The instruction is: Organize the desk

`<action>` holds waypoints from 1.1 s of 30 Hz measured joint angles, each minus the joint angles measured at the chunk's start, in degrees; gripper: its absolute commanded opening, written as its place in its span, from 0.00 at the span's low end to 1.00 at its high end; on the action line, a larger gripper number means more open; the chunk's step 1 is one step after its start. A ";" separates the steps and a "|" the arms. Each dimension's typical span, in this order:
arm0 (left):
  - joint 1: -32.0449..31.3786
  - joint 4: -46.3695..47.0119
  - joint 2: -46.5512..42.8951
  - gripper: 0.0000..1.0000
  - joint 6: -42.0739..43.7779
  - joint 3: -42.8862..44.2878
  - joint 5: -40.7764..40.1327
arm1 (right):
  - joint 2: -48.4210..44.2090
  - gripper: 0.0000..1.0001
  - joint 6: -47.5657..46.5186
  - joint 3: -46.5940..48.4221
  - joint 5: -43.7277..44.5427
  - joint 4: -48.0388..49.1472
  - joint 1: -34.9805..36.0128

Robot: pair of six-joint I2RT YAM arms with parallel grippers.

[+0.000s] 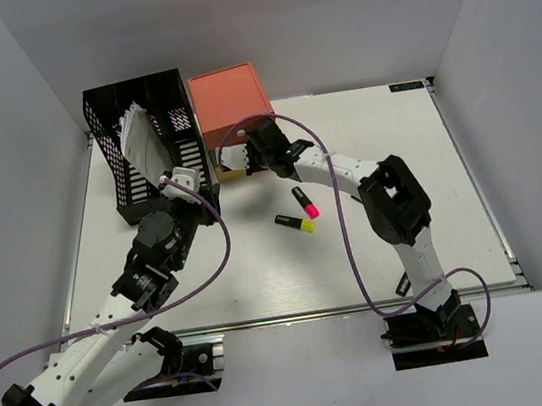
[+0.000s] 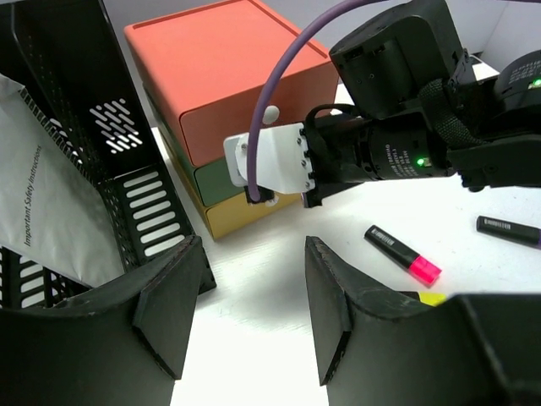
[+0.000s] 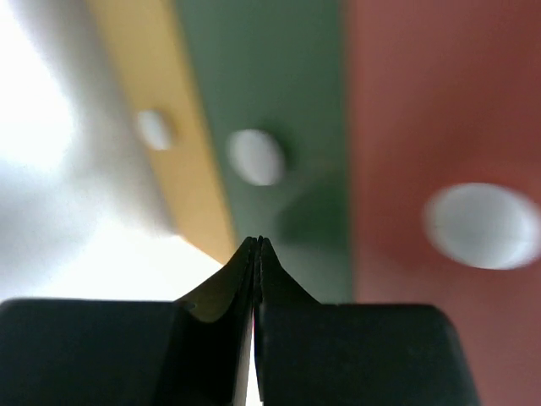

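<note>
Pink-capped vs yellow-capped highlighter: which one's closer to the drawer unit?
The pink-capped highlighter. It lies nearer the drawer unit; the yellow-capped highlighter sits just beside it, further toward the near edge.

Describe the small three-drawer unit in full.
The drawer unit is a small box, plastic by its look, with a flat coral top and three stacked drawers: coral, green, yellow at the bottom, each with a round white knob. It stands upright on the desk, close beside the black mesh file rack. The drawers look pushed in. The right gripper, shut, points at its front; contact cannot be told.
</note>
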 measured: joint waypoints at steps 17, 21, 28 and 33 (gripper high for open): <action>0.22 5.16 15.47 0.05 -10.99 -0.90 15.10 | -49.27 0.00 47.39 -39.23 -36.33 3.39 -16.57; 0.79 6.38 28.35 0.06 -18.86 0.55 16.52 | -48.72 0.00 58.01 -42.86 -46.27 3.30 -26.27; 0.57 5.86 47.12 0.57 -32.26 10.97 4.59 | -49.40 0.00 65.35 -44.70 -61.07 5.44 -34.49; 0.92 11.19 55.08 0.64 -37.51 13.79 -1.64 | -50.34 0.00 67.30 -45.72 -67.14 6.14 -35.56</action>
